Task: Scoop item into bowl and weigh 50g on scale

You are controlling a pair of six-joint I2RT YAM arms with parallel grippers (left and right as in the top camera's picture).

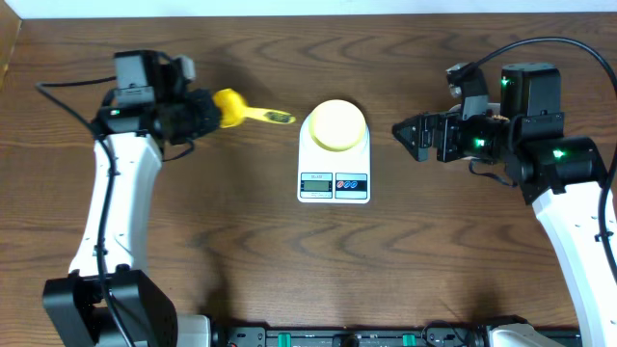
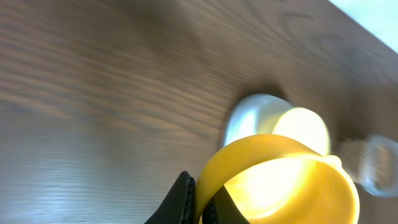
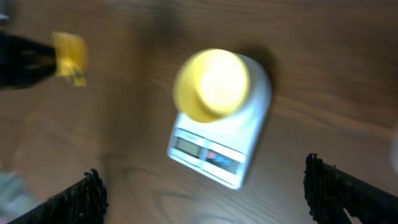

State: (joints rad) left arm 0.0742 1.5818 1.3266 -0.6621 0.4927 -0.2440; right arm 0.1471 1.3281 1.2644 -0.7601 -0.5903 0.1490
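So, your dark wood-grain table point(image 1: 241, 241) is the biggest thing here. Mid-table sits the scale point(image 1: 335, 178), smooth white plastic, a rounded rectangle. The small round pale-yellow bowl point(image 1: 337, 125) rests on its back half. Your left gripper point(image 1: 216, 112) is pressed tight on the glossy yellow scoop point(image 1: 233, 107), pinching the rim of its round cup, and the thin handle points toward the scale. Your right gripper point(image 1: 410, 140) is spread wide with nothing between its fingers, hanging near the scale's right side. Both wrist views are blurry.
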